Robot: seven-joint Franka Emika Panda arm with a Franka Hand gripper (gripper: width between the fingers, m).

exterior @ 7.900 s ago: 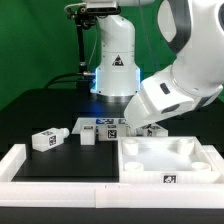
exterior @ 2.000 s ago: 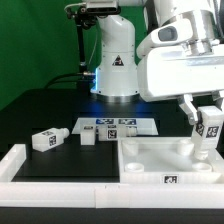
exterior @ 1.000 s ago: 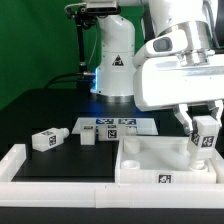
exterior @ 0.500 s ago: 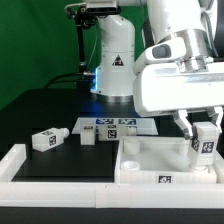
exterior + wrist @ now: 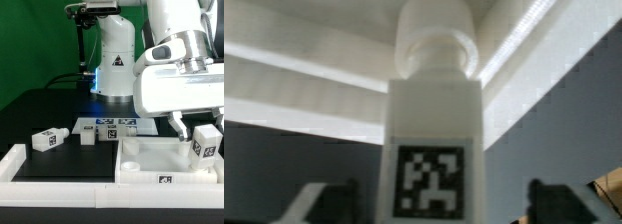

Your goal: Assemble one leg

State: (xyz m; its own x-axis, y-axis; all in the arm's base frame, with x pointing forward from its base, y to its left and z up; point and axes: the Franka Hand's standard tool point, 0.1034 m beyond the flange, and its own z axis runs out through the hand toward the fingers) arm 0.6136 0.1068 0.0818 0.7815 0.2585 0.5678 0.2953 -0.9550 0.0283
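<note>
gripper on the white franka arm is open around a small stubby white plastic leg w/ a black-and-white square tag, which stands roughly upright at the exterior view's right. leg stands on the near corner of the large flat white panel w/ round corner recesses, on that same side.

wrist view: leg runs straight away from the cam, tag facing it, rounded tip toward the blurred white panel behind. dark fingertips show on either side of the tagged end; there's a gap to the leg on both sides.

on the black table, well apart toward the exterior view's left, lie a tagged white block and a second tagged white block, the latter just beside the thin flat white marker board. white raised border runs along the front edge, next to the panel.
</note>
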